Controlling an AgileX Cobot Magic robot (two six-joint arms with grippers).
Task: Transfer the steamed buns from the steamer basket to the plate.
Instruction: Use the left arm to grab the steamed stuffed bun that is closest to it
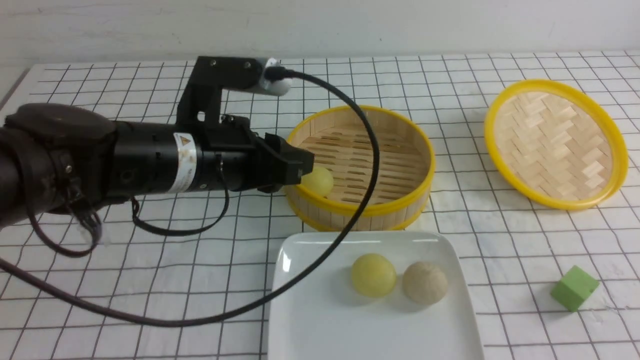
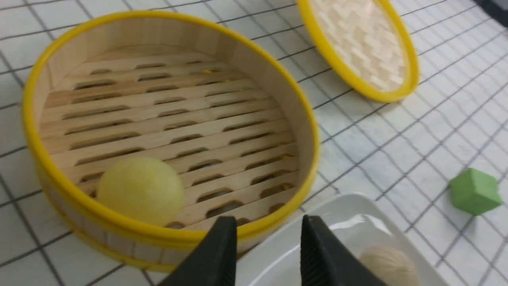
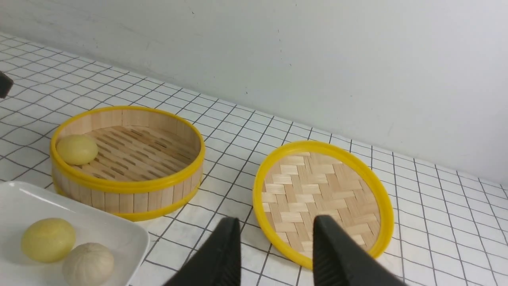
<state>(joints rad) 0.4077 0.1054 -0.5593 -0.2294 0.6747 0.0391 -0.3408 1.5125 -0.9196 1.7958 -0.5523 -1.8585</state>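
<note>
The steamer basket (image 1: 400,207) stands at the table's middle and holds one pale yellow bun (image 1: 319,181) against its near-left wall. The white plate (image 1: 325,325) lies just in front of it with a yellow bun (image 1: 373,275) and a beige-white bun (image 1: 425,282) side by side. My left gripper (image 1: 303,167) hovers at the basket's left rim, just above that bun. In the left wrist view it (image 2: 268,234) is open and empty over the rim between basket (image 2: 254,55) and plate (image 2: 341,200); the bun (image 2: 139,190) lies beside it. My right gripper (image 3: 276,234) is open and empty.
The woven yellow-rimmed lid (image 1: 555,142) lies right of the basket, ahead of my right gripper in the right wrist view (image 3: 321,194). A green cube (image 1: 575,287) sits right of the plate. The left arm's black cable (image 1: 350,220) hangs across the basket and plate.
</note>
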